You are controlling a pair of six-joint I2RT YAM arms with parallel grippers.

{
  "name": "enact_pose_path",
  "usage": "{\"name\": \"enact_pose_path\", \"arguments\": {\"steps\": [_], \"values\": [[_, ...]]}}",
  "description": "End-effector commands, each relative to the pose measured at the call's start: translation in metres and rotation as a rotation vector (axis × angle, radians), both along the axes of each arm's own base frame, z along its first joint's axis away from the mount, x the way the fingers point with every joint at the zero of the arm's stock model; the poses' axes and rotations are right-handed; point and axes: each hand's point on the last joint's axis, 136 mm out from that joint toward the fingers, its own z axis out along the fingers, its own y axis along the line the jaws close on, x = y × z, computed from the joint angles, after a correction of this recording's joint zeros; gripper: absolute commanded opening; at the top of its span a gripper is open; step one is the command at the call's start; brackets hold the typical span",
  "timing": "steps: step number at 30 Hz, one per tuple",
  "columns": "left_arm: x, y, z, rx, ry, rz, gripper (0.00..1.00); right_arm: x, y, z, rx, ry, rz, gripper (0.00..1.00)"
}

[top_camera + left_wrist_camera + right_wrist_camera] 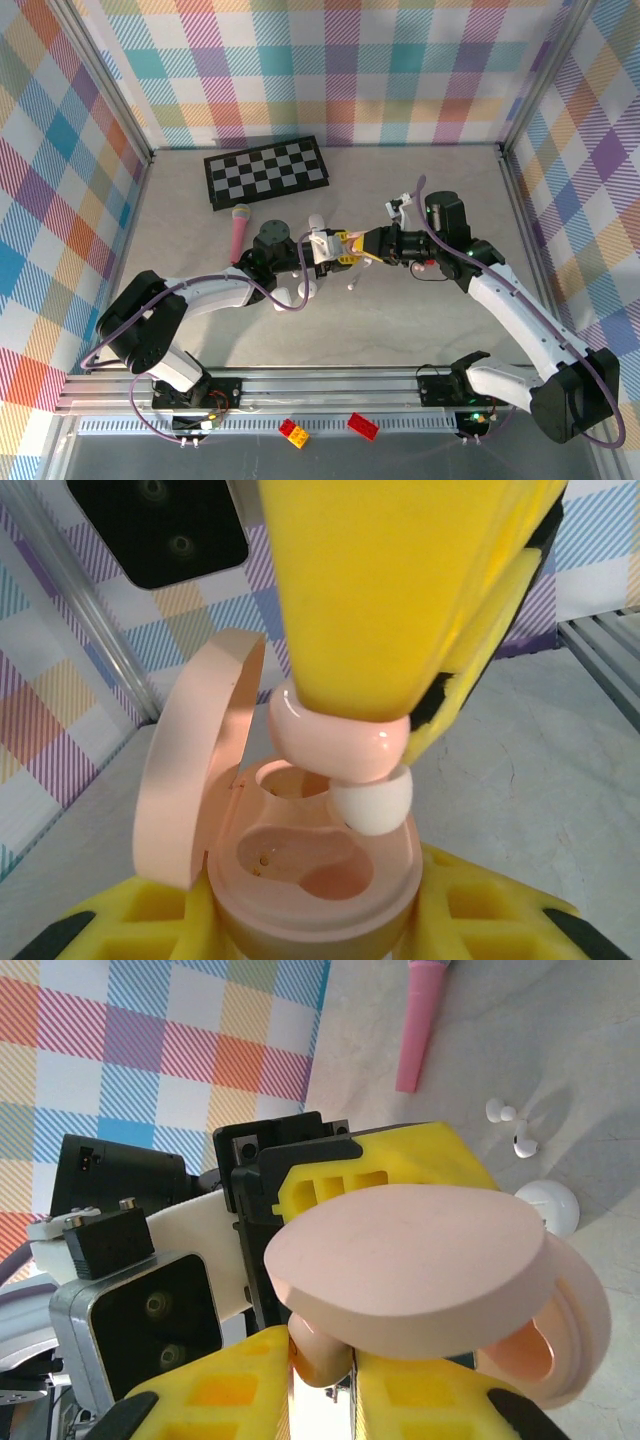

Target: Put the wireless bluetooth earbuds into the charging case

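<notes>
A pink charging case (318, 885) stands with its lid (188, 772) swung open, and my left gripper (315, 925) is shut on its body between yellow fingers (105, 920). Both wells in the case lie bare. Just above the far well hangs a pinkish earbud (335, 742) with a white tip (372, 805), and my right gripper (322, 1365) is shut on it. In the top external view the left gripper (325, 247) and right gripper (353, 245) meet nose to nose at mid-table. Two white earbuds (512, 1128) lie loose on the table.
A white case (550, 1205) sits by the loose buds. A pink microphone (240, 230) lies left of the grippers, with a chessboard (265, 170) behind them. Red and yellow bricks (293, 432) rest on the front rail.
</notes>
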Motion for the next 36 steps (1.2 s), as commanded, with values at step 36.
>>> {"name": "enact_pose_path", "arguments": {"steps": [36], "values": [[-0.003,-0.014,0.021,-0.023,-0.026,-0.011,0.30,0.014,-0.005,-0.018,-0.077,0.044,-0.046,0.28]]}}
